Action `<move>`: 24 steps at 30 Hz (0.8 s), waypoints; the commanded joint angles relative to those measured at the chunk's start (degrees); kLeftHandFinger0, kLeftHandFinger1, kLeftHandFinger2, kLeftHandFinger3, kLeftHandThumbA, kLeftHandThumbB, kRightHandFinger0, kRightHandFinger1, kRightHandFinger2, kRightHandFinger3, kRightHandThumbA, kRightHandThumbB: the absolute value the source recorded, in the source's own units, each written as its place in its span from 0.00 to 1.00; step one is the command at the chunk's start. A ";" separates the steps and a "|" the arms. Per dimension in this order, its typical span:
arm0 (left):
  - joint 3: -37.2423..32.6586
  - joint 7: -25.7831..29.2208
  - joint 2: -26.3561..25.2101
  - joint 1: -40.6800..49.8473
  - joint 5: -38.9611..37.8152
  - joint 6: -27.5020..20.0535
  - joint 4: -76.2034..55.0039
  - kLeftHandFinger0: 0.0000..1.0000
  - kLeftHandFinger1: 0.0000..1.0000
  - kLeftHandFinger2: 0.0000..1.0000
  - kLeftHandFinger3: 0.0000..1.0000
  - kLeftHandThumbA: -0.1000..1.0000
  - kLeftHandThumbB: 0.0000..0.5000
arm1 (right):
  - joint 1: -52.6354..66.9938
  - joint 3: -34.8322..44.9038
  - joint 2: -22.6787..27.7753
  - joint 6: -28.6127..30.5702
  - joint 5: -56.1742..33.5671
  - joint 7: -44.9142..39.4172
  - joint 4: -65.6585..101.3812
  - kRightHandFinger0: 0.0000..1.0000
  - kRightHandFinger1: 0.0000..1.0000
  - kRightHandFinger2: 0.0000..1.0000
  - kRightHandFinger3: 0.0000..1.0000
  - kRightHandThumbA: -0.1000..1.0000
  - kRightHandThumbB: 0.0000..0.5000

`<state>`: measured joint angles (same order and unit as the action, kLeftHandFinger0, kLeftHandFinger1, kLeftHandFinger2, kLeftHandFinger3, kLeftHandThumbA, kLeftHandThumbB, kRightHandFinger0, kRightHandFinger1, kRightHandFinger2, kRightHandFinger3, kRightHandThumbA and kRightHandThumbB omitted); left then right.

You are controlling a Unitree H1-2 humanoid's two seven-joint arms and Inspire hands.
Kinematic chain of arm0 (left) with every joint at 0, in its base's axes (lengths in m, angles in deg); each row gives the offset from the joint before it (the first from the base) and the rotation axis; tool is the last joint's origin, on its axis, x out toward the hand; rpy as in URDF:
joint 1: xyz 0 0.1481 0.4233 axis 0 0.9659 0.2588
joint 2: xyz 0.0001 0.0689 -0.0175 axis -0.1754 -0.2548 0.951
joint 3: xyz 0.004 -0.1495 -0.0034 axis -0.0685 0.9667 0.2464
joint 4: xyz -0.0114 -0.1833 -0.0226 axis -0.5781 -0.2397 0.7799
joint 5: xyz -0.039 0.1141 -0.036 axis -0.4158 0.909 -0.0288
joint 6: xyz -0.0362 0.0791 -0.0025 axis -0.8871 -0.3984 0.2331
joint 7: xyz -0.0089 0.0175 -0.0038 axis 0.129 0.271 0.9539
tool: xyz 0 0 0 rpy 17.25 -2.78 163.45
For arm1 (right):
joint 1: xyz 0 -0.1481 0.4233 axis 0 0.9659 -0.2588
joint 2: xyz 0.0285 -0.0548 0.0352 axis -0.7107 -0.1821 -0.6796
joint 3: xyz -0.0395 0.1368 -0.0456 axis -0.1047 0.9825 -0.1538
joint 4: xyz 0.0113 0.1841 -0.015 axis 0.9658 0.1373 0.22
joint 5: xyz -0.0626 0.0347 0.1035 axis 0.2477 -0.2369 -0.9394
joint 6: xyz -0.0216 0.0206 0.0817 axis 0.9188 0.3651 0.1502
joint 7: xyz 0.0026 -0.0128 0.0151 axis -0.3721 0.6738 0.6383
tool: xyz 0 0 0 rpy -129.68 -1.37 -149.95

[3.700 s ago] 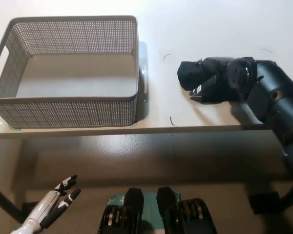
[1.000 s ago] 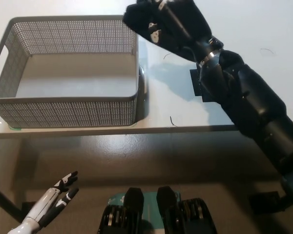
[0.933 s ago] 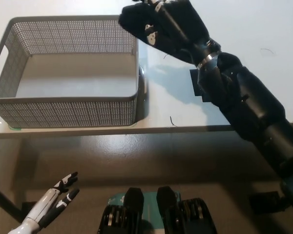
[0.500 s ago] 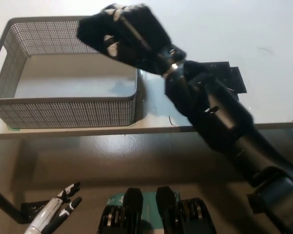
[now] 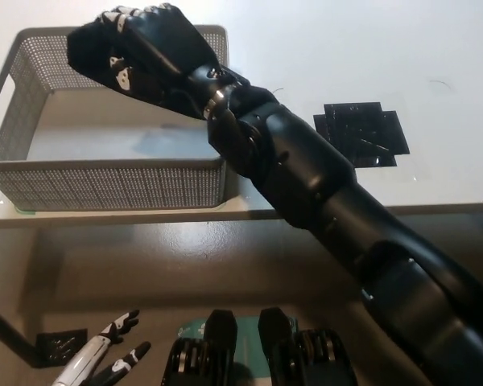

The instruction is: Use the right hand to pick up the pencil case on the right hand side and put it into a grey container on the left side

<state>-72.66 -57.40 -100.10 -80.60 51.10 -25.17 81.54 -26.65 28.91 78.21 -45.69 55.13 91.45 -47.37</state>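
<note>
Head view shows the dark, soft fabric pencil case [image 5: 92, 50] clenched in the fingers [image 5: 137, 16] of the black right hand [image 5: 145, 48], held above the open grey perforated plastic container [image 5: 105, 185] on the pale worktop [image 5: 346, 48]. Pickup and carry look done; lowering and letting go remain. Below the fingers the container floor is bare. The white left hand [image 5: 105, 370] rests low, fingers spread.

The black right hand [image 5: 149, 48] grips the pencil case [image 5: 88, 50] above the grey container [image 5: 32, 173].
</note>
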 commanded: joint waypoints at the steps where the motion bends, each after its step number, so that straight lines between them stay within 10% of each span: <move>1: -0.30 -1.05 -0.94 0.07 0.59 0.87 -3.32 1.00 0.99 1.00 1.00 0.86 0.42 | -5.70 -0.39 -1.91 1.67 1.63 5.00 -2.07 0.00 0.19 0.67 0.63 0.00 0.38; 9: -1.82 -0.23 -1.59 -0.61 4.68 -0.10 -3.94 1.00 1.00 1.00 1.00 0.94 0.42 | -6.80 0.82 -3.05 -0.12 -0.56 1.80 -6.68 0.00 0.18 0.58 0.47 0.00 0.36; 14: -2.43 -0.13 -1.48 -1.21 6.00 -0.30 -3.73 1.00 0.99 1.00 1.00 1.00 0.52 | -6.91 1.37 -3.03 3.57 -1.75 3.63 -12.09 0.00 0.27 0.70 0.61 0.00 0.37; 15: -2.55 -0.34 -1.46 -1.30 6.20 0.37 -3.98 1.00 1.00 1.00 1.00 1.00 0.53 | -6.95 1.56 -3.04 3.24 -2.09 2.63 -12.61 0.14 0.42 0.81 0.73 0.25 0.47; 16: -2.72 -0.63 -1.37 -1.54 6.32 0.89 -4.16 1.00 1.00 1.00 1.00 1.00 0.53 | -6.95 1.39 -2.52 3.58 -2.31 0.35 -12.75 0.47 0.80 1.00 1.00 0.59 0.78; 17: -2.82 -0.76 -1.33 -1.67 6.32 0.94 -4.20 1.00 1.00 1.00 1.00 1.00 0.50 | -6.92 1.31 -2.15 4.00 -2.65 -1.83 -12.70 0.90 1.00 1.00 1.00 0.73 0.83; 19: -3.13 -0.94 -1.25 -2.06 6.57 1.11 -4.37 1.00 1.00 1.00 1.00 1.00 0.50 | -7.20 0.92 -1.26 2.22 -3.34 -9.54 -12.06 1.00 1.00 1.00 1.00 0.89 1.00; 24: -3.64 -1.72 -1.51 -2.87 6.59 1.68 -4.57 1.00 1.00 1.00 1.00 1.00 0.59 | -4.89 1.31 0.44 -0.52 -3.81 -13.93 -8.44 1.00 1.00 1.00 1.00 1.00 0.97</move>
<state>-75.87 -57.83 -100.24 -81.87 56.53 -24.26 78.90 -29.18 29.48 76.71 -44.59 53.92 85.90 -59.19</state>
